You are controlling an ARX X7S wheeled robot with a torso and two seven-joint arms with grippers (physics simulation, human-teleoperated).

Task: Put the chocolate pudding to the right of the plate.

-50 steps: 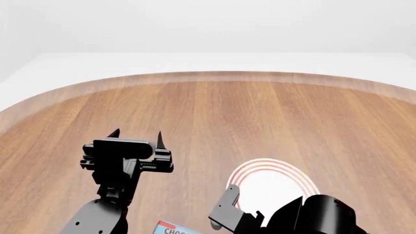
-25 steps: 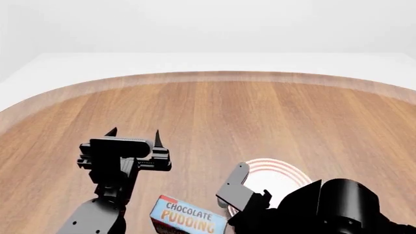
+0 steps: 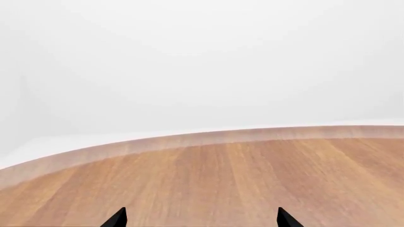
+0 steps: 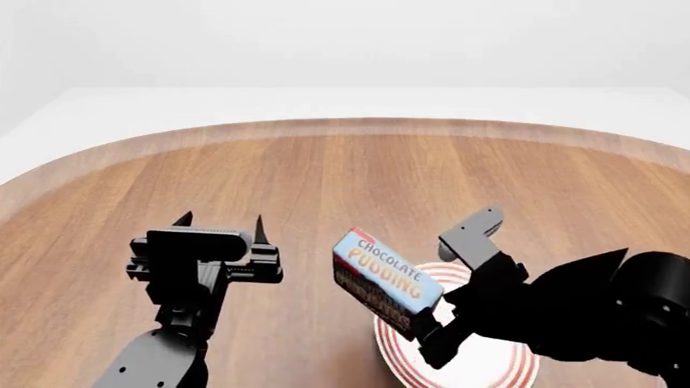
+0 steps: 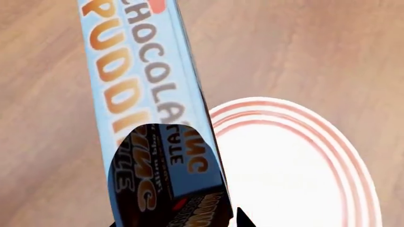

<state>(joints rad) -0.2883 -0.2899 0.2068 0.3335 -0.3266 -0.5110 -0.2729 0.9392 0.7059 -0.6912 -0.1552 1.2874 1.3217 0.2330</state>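
The chocolate pudding [image 4: 383, 279] is a carton with a light blue top and dark brown sides. My right gripper [image 4: 431, 314] is shut on its near end and holds it tilted in the air over the left edge of the plate [image 4: 490, 368]. The plate is white with red rings and lies on the table at the near right. In the right wrist view the carton [image 5: 145, 94] fills the gripper [image 5: 177, 222], with the plate [image 5: 296, 179] beneath and beside it. My left gripper [image 4: 223, 222] is open and empty above the table at the left; only its fingertips [image 3: 117, 218] show in the left wrist view.
The round wooden table's far rim [image 4: 345, 128] curves across the back, with white floor beyond. The left wrist view shows bare wood and the same rim [image 3: 208, 137].
My right gripper has lifted the pudding from the near edge of the view up and to the right, over the plate's left edge. The left arm has barely moved.
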